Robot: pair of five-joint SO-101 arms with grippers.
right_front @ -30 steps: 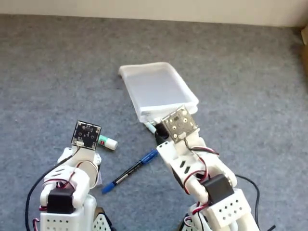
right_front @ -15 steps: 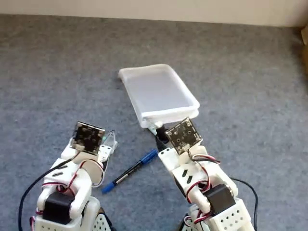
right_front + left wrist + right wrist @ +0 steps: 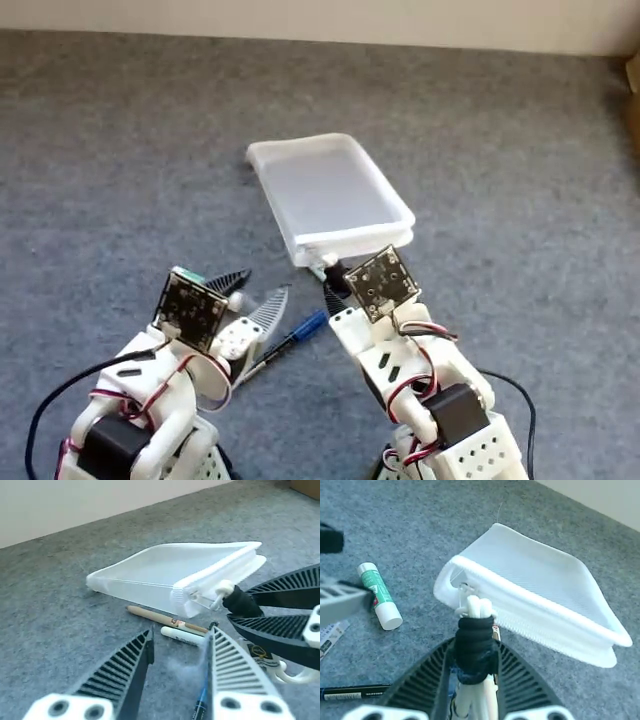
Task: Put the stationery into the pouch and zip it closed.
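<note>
The white mesh pouch (image 3: 330,190) is seen lying on the grey carpeted worktop (image 3: 520,120), its zip pull (image 3: 474,606) pinched by the right gripper (image 3: 475,640). The left gripper (image 3: 180,635) is moving, part open, high up beside a blue pen (image 3: 308,324), with a pencil (image 3: 155,616) and a glue stick (image 3: 379,596) near. The pouch is judged soft, light and easily dragged; the pen stiff and slim, best taken mid-barrel

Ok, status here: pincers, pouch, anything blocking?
Left pincer part open beside pen. Right pincer shut on zipper pull. Pouch flat; glue stick, pen, pencil outside. Right arm crowds pen.
</note>
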